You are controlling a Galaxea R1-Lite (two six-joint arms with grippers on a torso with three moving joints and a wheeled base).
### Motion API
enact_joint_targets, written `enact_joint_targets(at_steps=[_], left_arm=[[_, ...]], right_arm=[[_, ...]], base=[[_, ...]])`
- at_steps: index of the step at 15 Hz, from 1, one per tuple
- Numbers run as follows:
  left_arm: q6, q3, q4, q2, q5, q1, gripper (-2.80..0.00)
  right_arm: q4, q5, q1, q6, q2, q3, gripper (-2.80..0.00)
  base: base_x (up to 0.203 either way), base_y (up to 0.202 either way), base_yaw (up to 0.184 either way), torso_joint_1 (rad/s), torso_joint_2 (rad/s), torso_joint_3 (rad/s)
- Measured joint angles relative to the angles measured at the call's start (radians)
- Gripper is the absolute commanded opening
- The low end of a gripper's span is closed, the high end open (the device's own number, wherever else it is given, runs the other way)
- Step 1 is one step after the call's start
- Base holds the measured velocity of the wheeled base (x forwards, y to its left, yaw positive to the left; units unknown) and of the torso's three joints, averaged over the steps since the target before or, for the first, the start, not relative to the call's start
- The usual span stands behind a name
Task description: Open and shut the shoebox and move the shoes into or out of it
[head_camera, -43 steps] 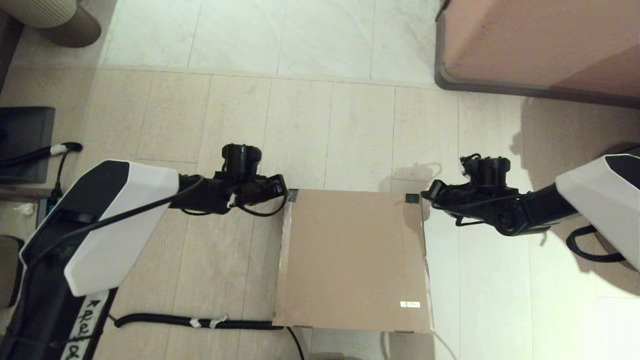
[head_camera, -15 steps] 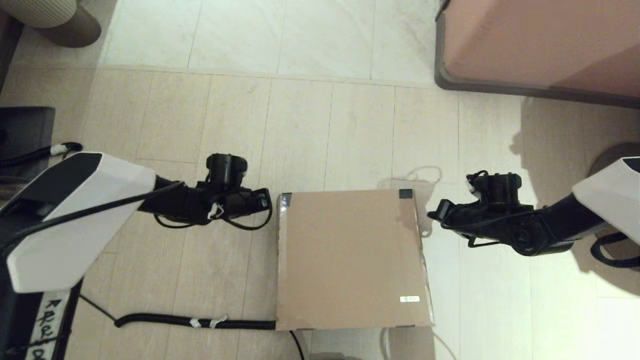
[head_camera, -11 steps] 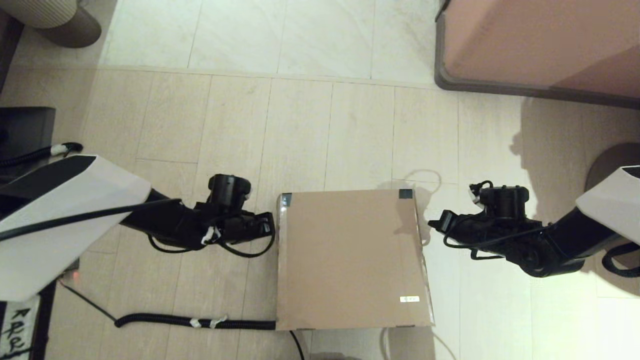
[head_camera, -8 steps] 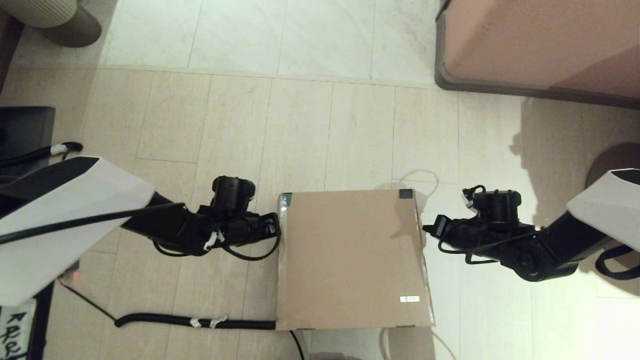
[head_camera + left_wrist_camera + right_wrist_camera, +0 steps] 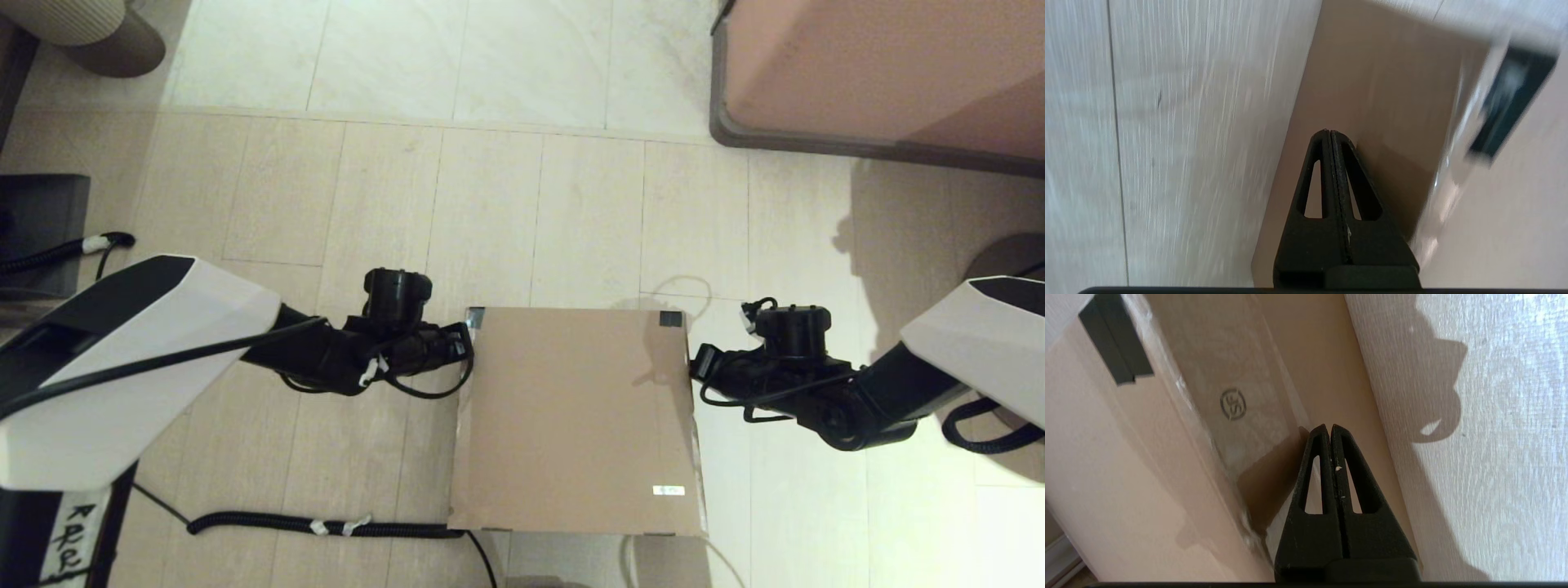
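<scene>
Item: the shoebox, plain brown cardboard, lid down flat, standing on the floor straight ahead of me between my two arms. Dark tape marks the two far corners of the lid; a small white label sits near its right front corner. Clear tape runs along both side edges. The shoes do not show in any view.

Item: my left gripper, fingers pressed together with nothing between them, tip against the shoebox's left side wall just under the lid edge, near the far left corner. In the left wrist view the joined fingers point at the brown wall.

Item: my right gripper, fingers likewise pressed together and holding nothing, tip at the right side wall near the far right corner, beside a round printed stamp.

Surroundings: a corrugated black cable on the floor by the box's near left corner; a pinkish-brown furniture block far right
</scene>
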Motion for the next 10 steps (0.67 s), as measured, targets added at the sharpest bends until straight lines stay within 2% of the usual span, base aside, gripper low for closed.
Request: enact_joint_targets(at_steps=[7, 10], left_arm=[[0.000, -0.103, 0.001, 0.035, 0.003, -0.004, -2.80], [-0.010, -0.186, 0.011, 0.054, 0.004, -0.004, -2.80]], right_arm=[[0.010, 0.003, -0.004, 0.036, 0.013, -0.092, -2.80], [0.072, 0.003, -0.004, 0.042, 0.017, -0.176, -2.80]], base=[[0.000, 0.000, 0.000, 0.000, 0.00, 0.000], [0.000, 0.000, 0.000, 0.000, 0.00, 0.000]])
